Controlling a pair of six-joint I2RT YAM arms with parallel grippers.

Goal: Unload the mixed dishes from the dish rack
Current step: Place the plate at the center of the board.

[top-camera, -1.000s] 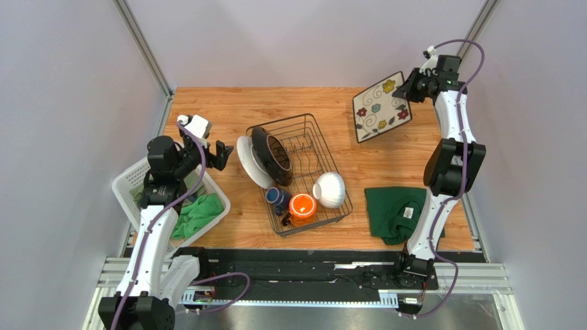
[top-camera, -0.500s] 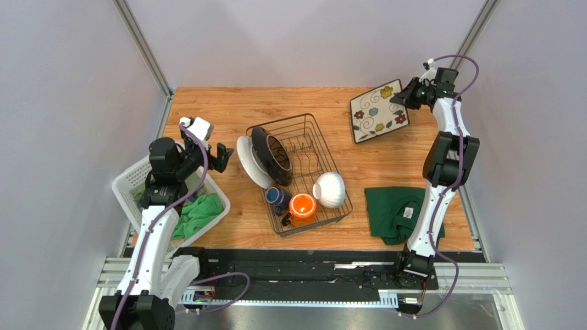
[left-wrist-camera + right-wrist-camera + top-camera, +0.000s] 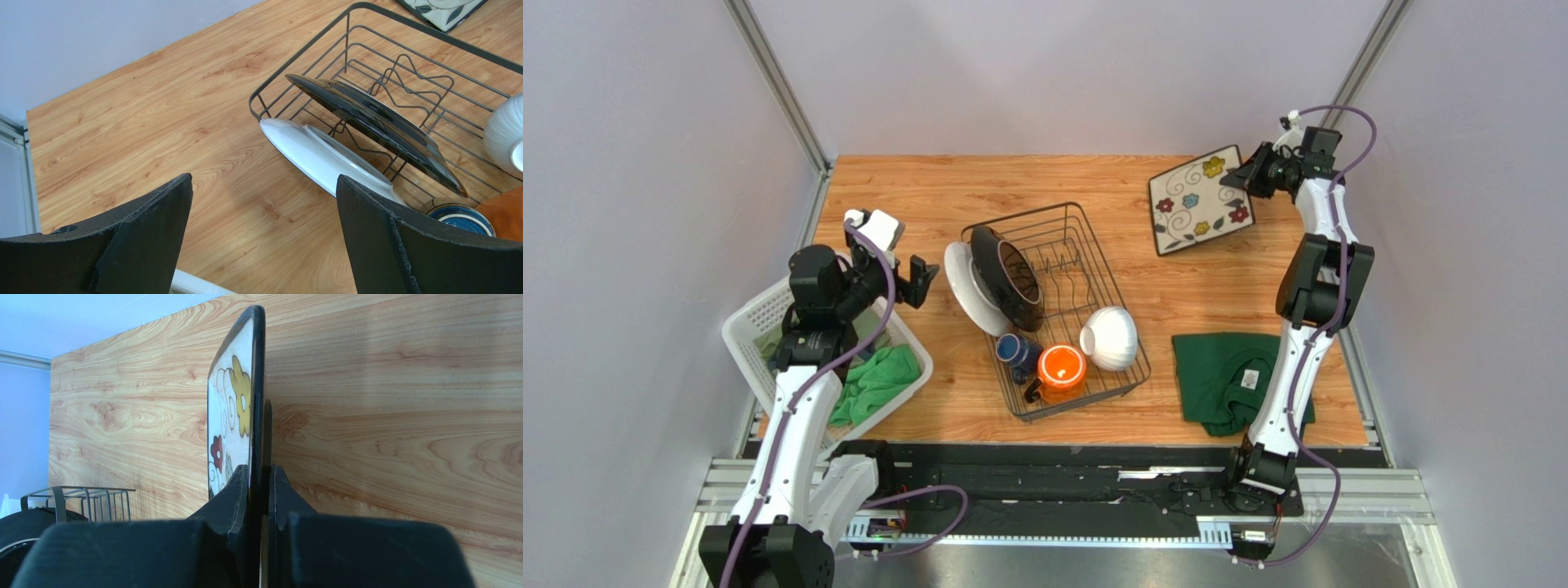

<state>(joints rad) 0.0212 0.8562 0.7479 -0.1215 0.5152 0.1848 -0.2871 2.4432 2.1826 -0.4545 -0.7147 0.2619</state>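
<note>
At the table's far right corner, the top view shows your right gripper (image 3: 1257,172) pinching the square floral plate (image 3: 1201,200) by its edge, well apart from the black wire dish rack (image 3: 1078,260). Your left gripper (image 3: 918,277) sits just left of the rack. Left wrist: the jaws stand wide apart, facing a white plate (image 3: 319,156) and a dark plate (image 3: 374,119) leaning at the rack's side. Right wrist: the jaws clamp that square plate's rim.

A wooden tabletop (image 3: 916,196) is carrying everything. At its near left corner a white slotted basket (image 3: 750,321) is sitting, with a light green cloth (image 3: 879,377) lying crumpled inside it. A dark green cloth (image 3: 1210,361) is lying folded by the near right edge, showing a small pale label (image 3: 1252,379). Grey walls (image 3: 1063,74) are enclosing the scene.
</note>
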